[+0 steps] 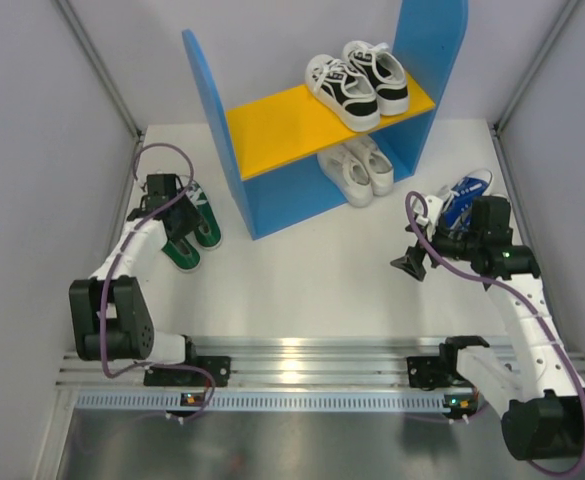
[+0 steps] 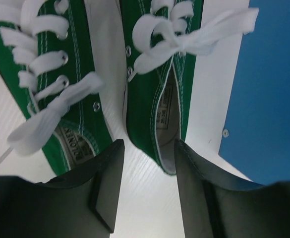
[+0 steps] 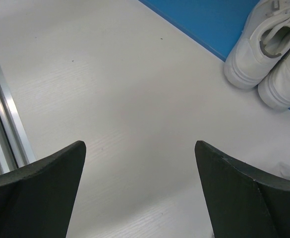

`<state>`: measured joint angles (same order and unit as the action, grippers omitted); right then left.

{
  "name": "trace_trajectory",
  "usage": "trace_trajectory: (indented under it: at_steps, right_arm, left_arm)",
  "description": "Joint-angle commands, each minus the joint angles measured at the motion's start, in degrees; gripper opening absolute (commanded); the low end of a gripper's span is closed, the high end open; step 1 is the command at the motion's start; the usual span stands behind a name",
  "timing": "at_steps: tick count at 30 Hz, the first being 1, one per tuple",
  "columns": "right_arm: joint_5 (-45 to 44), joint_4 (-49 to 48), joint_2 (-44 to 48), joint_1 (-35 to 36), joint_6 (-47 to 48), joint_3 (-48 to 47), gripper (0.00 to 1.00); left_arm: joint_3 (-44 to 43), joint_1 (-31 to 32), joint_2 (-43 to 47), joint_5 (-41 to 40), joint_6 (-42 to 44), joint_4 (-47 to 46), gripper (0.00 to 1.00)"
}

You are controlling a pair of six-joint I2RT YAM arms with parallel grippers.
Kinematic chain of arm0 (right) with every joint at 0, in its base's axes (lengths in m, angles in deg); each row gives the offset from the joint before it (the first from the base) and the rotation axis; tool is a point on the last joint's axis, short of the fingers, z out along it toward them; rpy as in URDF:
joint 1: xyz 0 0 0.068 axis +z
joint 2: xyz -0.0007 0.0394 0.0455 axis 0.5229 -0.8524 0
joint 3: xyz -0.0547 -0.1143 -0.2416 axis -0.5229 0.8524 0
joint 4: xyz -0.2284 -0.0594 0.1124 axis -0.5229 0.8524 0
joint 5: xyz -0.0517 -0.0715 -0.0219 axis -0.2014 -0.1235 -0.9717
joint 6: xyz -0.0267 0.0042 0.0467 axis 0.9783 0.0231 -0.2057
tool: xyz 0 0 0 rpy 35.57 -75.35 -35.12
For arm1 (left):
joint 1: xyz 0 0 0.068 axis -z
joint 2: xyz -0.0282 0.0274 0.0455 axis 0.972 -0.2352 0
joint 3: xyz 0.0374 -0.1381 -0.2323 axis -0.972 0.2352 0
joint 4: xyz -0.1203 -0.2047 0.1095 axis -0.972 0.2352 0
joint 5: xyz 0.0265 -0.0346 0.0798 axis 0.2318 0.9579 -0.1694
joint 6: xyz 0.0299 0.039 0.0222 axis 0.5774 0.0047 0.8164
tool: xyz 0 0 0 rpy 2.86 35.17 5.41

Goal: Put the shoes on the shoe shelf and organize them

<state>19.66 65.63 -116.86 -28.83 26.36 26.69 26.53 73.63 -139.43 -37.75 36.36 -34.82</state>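
Observation:
The green shoes (image 1: 194, 236) with white laces lie side by side on the table, left of the shoe shelf (image 1: 302, 120). My left gripper (image 1: 180, 205) is down at their heels. In the left wrist view its jaws (image 2: 148, 148) stand partly apart. The right green shoe's heel (image 2: 162, 139) lies against the right finger (image 2: 197, 193), and bare table shows in the gap. The white shoes (image 1: 357, 168) sit under the orange board. A blue shoe (image 1: 464, 198) lies by my right arm. My right gripper (image 1: 415, 245) (image 3: 140, 144) is open over bare table.
A black-and-white pair (image 1: 360, 85) sits on the orange board. The shelf's blue left panel (image 2: 273, 89) stands close to the right of the green shoes. The white shoes (image 3: 268, 59) and the shelf's blue base (image 3: 204, 20) lie ahead of the right gripper. An aluminium rail (image 1: 302, 360) runs along the near edge.

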Motion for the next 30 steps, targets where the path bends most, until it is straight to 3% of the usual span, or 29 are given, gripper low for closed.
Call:
trace_trajectory:
  at_steps: [1, 9, 13, 16, 17, 19, 23, 30]
  right_arm:
    - [1.32, 0.22, 1.15, -0.59, 1.15, -0.17, 0.92]
    - [1.24, 0.13, 1.06, -0.68, 1.16, 0.00, 0.92]
    - [1.06, 0.04, 0.71, -0.68, 0.98, 0.09, 0.92]
    - [0.98, -0.04, 0.45, -0.85, 0.80, 0.27, 0.92]
    - [0.97, -0.13, 0.36, -0.94, 0.80, 0.27, 0.92]
    - [0.97, -0.13, 0.36, -1.20, 0.80, 0.27, 0.92]
    - [1.85, 0.13, 0.79, -2.17, 0.98, 0.44, 0.92]
    - [4.57, 1.01, 0.80, -5.07, 1.86, 0.44, 0.92]
  left_arm:
    - [-4.06, -0.92, -3.93, 1.40, 3.26, -7.42, 0.49]
    - [-8.37, -1.63, -14.82, -2.47, 7.48, -7.79, 0.47]
    - [-10.04, -1.89, -16.94, -3.61, 8.97, -7.79, 0.39]
    - [-11.53, -1.98, -18.00, -3.17, 10.29, -7.96, 0.19]
    - [-11.71, -1.98, -17.74, -2.91, 10.47, -7.96, 0.05]
    - [-11.98, -1.98, -16.78, -2.39, 10.65, -7.70, 0.00]
    - [-10.14, -1.89, -10.64, -1.33, 9.16, -6.91, 0.00]
    - [-1.28, -1.98, 15.55, 2.19, 3.63, -1.73, 0.00]
